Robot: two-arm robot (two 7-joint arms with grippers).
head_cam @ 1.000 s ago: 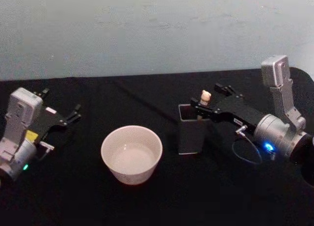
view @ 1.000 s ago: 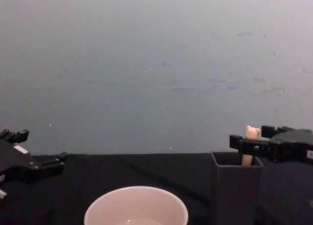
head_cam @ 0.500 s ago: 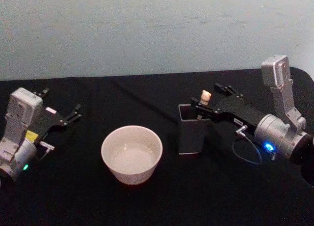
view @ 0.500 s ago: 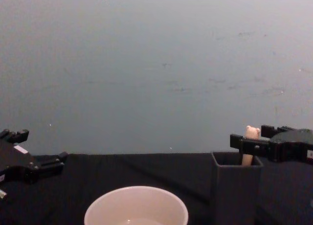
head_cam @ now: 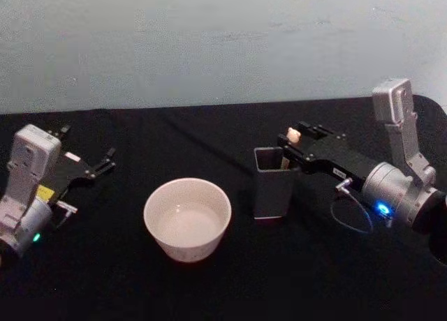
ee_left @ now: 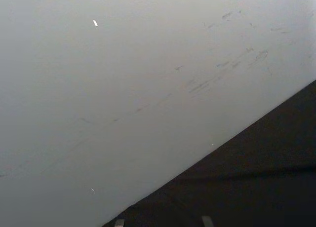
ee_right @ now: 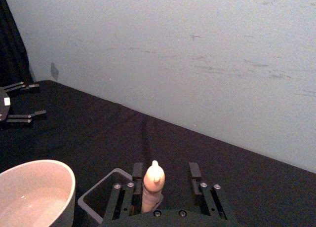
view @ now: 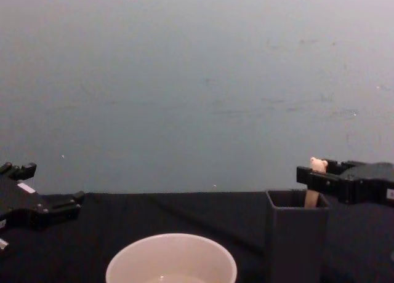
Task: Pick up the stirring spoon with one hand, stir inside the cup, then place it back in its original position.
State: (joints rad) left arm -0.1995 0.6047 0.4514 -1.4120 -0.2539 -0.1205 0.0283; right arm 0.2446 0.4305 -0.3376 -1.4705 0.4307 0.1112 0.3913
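Since a second ago, a partial closing of the right gripper's jaws, with the spoon [head_cam: 292, 135] standing about as before. Otherwise no change: cup [head_cam: 183, 251] and holder [head_cam: 272, 188] in the same spots on the black table [head_cam: 209, 286].

Spoon standing in the holder, long axis near vertical, handle top poking above the rim. Straddled there by the right gripper, jaws parted: one finger [ee_right: 138, 170] against the handle, a gap at the other. Not clamped, by the look of it.

Next, probably: close on the handle, then lift along that axis before crossing left to the cup. Left gripper [head_cam: 86, 143] parked far left, spread wide, well apart from everything.
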